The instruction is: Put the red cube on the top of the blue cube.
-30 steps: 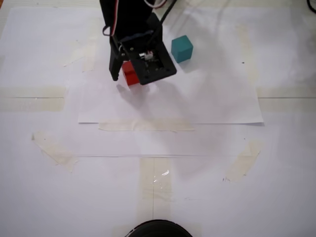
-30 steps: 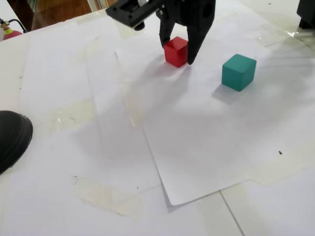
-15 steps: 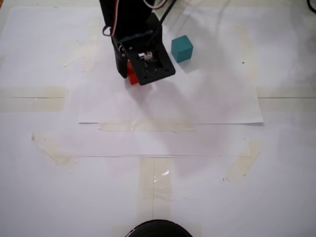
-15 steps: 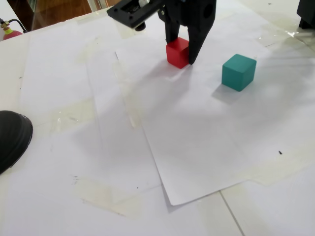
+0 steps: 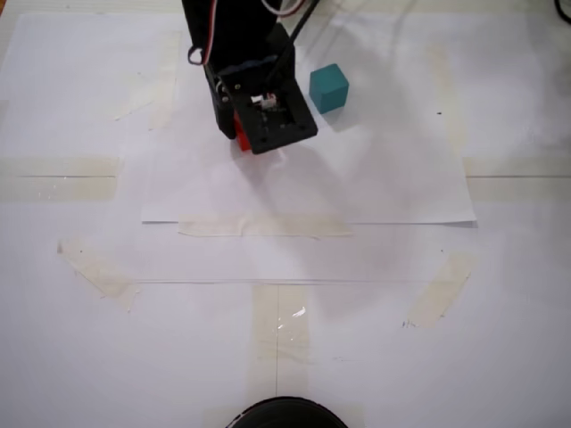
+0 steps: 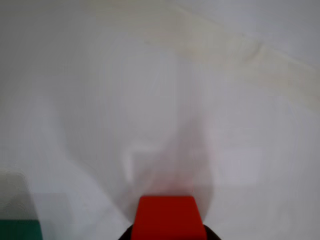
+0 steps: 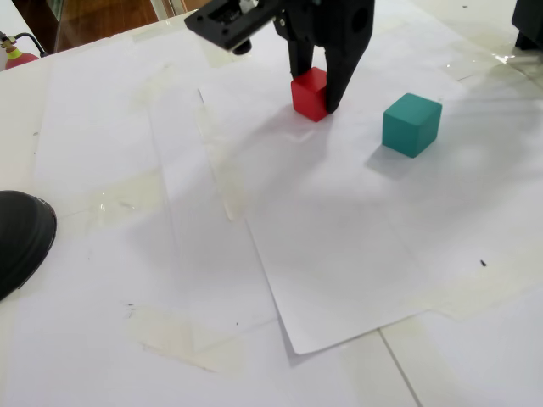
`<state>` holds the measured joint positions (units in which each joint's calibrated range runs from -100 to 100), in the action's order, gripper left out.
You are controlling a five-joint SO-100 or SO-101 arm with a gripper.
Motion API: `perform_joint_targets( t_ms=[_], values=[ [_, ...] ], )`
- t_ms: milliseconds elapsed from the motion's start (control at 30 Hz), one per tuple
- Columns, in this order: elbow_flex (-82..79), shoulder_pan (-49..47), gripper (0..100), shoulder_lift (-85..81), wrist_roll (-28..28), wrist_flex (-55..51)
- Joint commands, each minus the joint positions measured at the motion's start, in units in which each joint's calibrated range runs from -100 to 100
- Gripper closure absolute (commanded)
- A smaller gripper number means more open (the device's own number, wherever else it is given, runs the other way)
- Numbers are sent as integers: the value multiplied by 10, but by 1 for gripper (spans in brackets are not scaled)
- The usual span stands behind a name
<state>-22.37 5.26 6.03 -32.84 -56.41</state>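
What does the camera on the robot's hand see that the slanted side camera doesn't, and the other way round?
Only the wrist view shows a close look down at the white paper just ahead of the red cube, with a strip of tape across the top. Only the side fixed view shows the black gripper itself, closed on the red cube, plus the whole blue cube sitting apart and a dark round object at the left edge. Both show the red cube, the blue cube and the paper-covered table.
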Motion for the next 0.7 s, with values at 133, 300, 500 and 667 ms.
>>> perform_joint_targets(
  t_ms=[133,300,500,667],
  values=[
    [-1,-21,88,-61,-14,-35],
    [-1,-27,88,-116,-22,-84],
    [-1,-34,88,-196,-28,-143],
    [-1,-48,88,-257,-40,-194]
  ],
)
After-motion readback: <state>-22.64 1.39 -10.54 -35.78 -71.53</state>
